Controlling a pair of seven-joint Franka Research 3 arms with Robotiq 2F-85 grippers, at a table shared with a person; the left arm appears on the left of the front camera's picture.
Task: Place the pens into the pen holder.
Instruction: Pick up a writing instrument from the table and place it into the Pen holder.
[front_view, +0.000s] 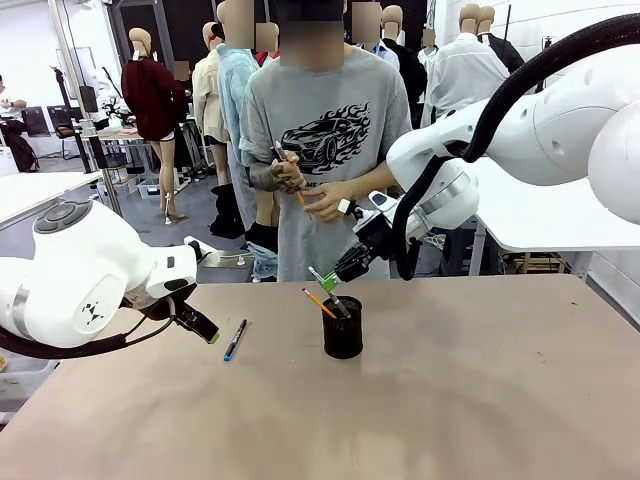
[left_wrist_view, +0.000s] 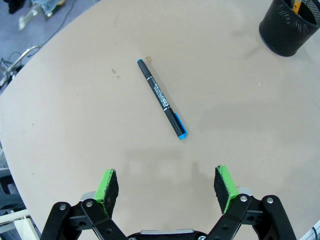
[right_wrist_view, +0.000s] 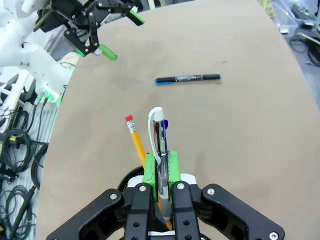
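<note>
Nearest you, your right pincer (right_wrist_view: 161, 167) was pinching the grey pen (right_wrist_view: 159, 132) on its upper half, the clip end standing up beyond the pads. The holder (front_view: 342, 333) sat right under those fingers, and the pencil (right_wrist_view: 134, 140) already leaned in it just beside the grey pen. Your left pincer (left_wrist_view: 166, 182) was spread wide and empty over the table (left_wrist_view: 75, 125), with the blue pen (left_wrist_view: 161, 98) lying flat a little ahead of its pads — touching neither. The risk I saw: a release with the grey pen tilted could have caught the rim, or nudged the pencil and tipped the light holder. On the left, a thin flat pen could have rolled as the pads closed — unless they came down square across it.
</note>
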